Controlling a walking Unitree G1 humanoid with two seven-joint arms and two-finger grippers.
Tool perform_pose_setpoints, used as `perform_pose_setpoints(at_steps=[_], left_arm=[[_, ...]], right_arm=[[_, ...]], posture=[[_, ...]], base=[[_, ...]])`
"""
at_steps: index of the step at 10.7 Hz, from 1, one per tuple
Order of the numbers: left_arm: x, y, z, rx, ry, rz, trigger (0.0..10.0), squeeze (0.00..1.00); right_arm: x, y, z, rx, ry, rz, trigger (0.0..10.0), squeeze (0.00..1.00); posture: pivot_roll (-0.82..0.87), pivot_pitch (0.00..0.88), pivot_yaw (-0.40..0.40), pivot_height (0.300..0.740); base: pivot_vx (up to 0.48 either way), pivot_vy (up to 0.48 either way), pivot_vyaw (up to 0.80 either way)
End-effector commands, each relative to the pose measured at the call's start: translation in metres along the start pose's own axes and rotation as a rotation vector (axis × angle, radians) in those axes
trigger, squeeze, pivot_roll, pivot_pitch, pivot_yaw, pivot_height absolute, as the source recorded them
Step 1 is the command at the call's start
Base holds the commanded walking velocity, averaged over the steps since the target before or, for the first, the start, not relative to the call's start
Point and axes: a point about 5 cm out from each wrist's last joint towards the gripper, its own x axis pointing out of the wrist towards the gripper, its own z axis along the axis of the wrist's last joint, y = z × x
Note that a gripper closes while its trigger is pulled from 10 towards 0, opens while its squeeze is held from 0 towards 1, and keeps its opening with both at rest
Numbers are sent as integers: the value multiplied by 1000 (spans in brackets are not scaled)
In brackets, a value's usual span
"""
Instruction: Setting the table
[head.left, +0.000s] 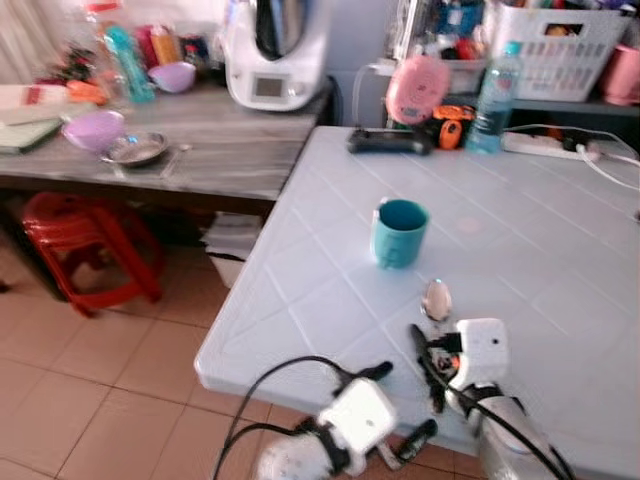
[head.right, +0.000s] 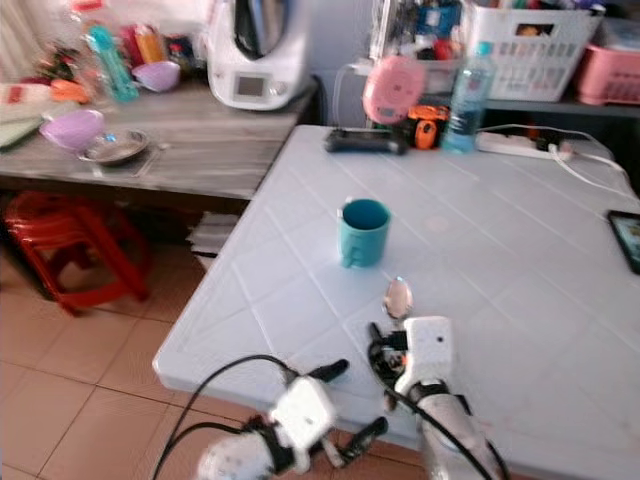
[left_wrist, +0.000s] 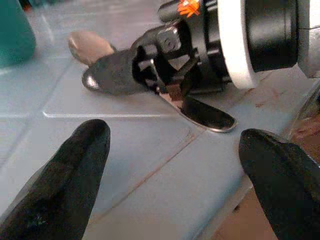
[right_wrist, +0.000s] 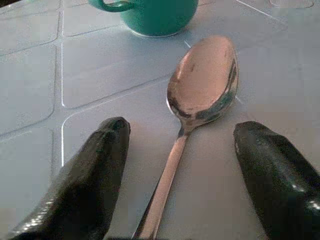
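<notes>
Spoon (right_wrist: 200, 95) lies flat on the pale blue table (head.left: 540, 250), near edge, bowl pointing far toward the teal cup (head.left: 399, 232). Cup stands upright just beyond the spoon, handle toward the near-left.

Right gripper (right_wrist: 180, 175) is low over the table, fingers (right_wrist: 90, 175) spread wide either side of the spoon handle, not touching it from what the wrist view shows. Spoon sits between them, free on the surface.

Left gripper (head.left: 400, 405) hangs at the near table edge, left of the right one, fingers (left_wrist: 65, 175) wide apart, holding nothing. Its wrist view looks across at the right gripper and the end of the spoon handle.

Table surface: grooved diamond pattern, rounded corner at near-left. Far side has a black remote-like object (head.left: 388, 142), a water bottle (head.left: 494, 98), a pink round thing (head.left: 417, 88) and a white power strip (head.left: 550, 146) with cable.

Left of the table: grey wood-grain counter (head.left: 230, 150) with a white kitchen appliance (head.left: 275, 55), a purple bowl (head.left: 93, 130), a metal dish (head.left: 135, 150), bottles. Red plastic stool (head.left: 90, 245) underneath. Floor is tan tile (head.left: 90, 400). White basket (head.left: 555, 45) on a shelf at far right.
</notes>
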Motion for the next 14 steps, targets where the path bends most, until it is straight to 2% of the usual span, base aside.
perform_pose_setpoints(at_steps=[1,2,3,4,5,6,7,8,9,10,11,13,14], left_arm=[[41,-35,27,-75,-44,-13,10000,0],[34,37,51,20,-95,202,10000,0],[-2,101,59,70,-114,310,10000,0],[-49,165,62,146,-96,451,10000,0],[-116,238,55,176,-56,684,10000,0],[-138,257,45,168,-32,818,10000,0],[-135,255,41,170,-26,826,10000,0],[-127,248,38,159,-16,802,10000,0],[-119,239,36,108,-24,749,10000,0],[-116,233,33,77,-26,690,10000,0],[-108,220,20,18,-42,553,10000,0],[-107,214,21,20,-45,472,10000,0],[-109,212,22,45,-49,351,10000,0]], right_arm=[[-1,12,-10,29,62,55,0,0],[-3,12,-16,26,92,62,980,0],[-3,12,-16,27,93,60,980,0],[-3,12,-15,28,90,58,1804,0],[-2,12,-14,31,86,53,2353,0],[-3,13,-14,34,85,53,2667,0],[-4,14,-15,36,87,52,3725,0],[-4,16,-16,46,88,54,9373,0],[-5,19,-17,49,87,56,9333,0],[-5,18,-18,50,89,52,10000,0],[-7,17,-20,52,98,41,10000,0],[-9,16,-21,49,107,35,10000,0],[-9,14,-22,46,117,33,10000,0]], posture=[[-3,11,53,740],[-3,10,53,740],[-3,9,55,740],[-5,8,60,740],[-7,8,65,740],[-7,7,67,740],[-1,10,71,740],[4,12,77,740],[6,15,81,740],[7,17,83,740],[7,22,80,740],[3,26,77,740],[1,26,73,740]], base=[[0,0,0],[0,0,0],[0,0,0],[0,0,0],[0,0,0],[0,0,0],[0,0,0],[0,0,0],[0,0,0],[0,0,0],[0,0,0],[0,0,0],[0,0,0]])
